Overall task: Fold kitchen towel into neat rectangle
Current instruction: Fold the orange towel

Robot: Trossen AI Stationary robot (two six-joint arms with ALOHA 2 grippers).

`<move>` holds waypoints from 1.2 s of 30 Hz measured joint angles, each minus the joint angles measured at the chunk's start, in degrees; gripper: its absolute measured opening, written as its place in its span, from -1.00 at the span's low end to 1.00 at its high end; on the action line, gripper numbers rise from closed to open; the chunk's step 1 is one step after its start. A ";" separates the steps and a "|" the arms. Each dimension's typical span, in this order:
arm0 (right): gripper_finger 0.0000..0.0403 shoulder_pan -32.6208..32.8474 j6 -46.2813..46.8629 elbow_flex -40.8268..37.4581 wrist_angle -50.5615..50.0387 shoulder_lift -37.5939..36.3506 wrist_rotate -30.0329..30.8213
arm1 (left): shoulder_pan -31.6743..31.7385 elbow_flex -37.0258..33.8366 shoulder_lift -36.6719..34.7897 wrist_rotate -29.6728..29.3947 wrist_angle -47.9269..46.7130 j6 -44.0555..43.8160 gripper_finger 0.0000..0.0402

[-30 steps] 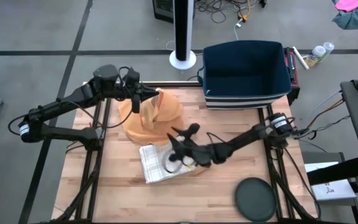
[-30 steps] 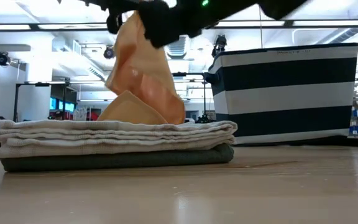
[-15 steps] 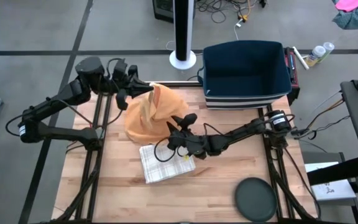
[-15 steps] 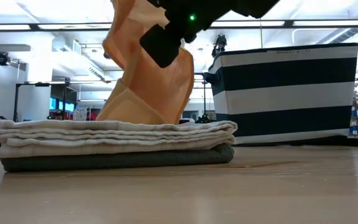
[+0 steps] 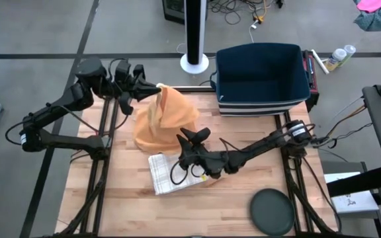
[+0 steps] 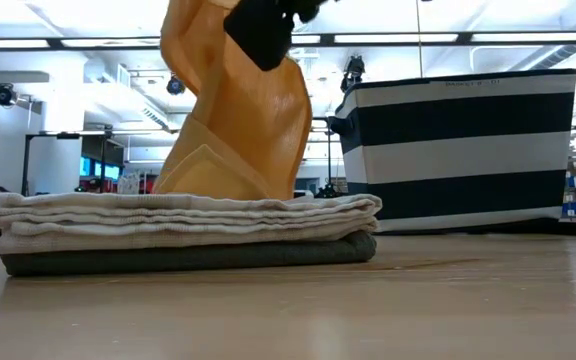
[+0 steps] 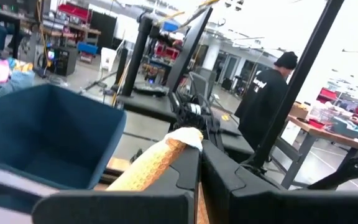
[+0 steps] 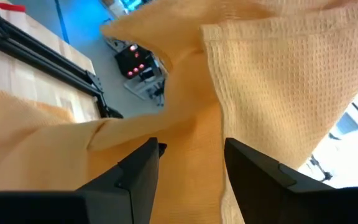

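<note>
The setting is an open-plan robotics lab or workshop. Indicators: a pale wooden slatted table (image 5: 237, 198) on a black metal frame, standing on a grey concrete floor (image 5: 38, 26) marked with dark lines; loose cables (image 5: 243, 10) on that floor; long ceiling strip lights (image 6: 438, 38); workbenches loaded with equipment (image 7: 73, 46) in the background; a person in dark clothing and a dark cap (image 7: 269, 99) standing among black equipment stands.
</note>
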 joint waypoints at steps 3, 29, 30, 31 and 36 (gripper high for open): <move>-0.12 0.31 -2.90 1.74 0.15 0.00 0.00 | 0.00 1.09 0.02 0.07 0.30 0.00 -1.00; -0.14 -3.58 -19.66 12.83 -3.15 0.44 -7.87 | -0.02 3.42 -0.02 1.57 8.25 -6.66 -1.00; -0.14 -3.62 -19.65 12.78 -3.81 0.53 -7.92 | -0.01 3.42 -0.02 1.58 9.29 -7.51 -1.00; -0.14 -3.72 -19.53 12.74 -4.47 0.57 -8.40 | 0.00 3.42 -0.02 1.58 9.96 -8.19 -1.00; -0.14 -3.74 -19.24 13.78 -1.05 0.57 -10.63 | 0.00 3.42 0.00 1.55 10.38 -9.15 -1.00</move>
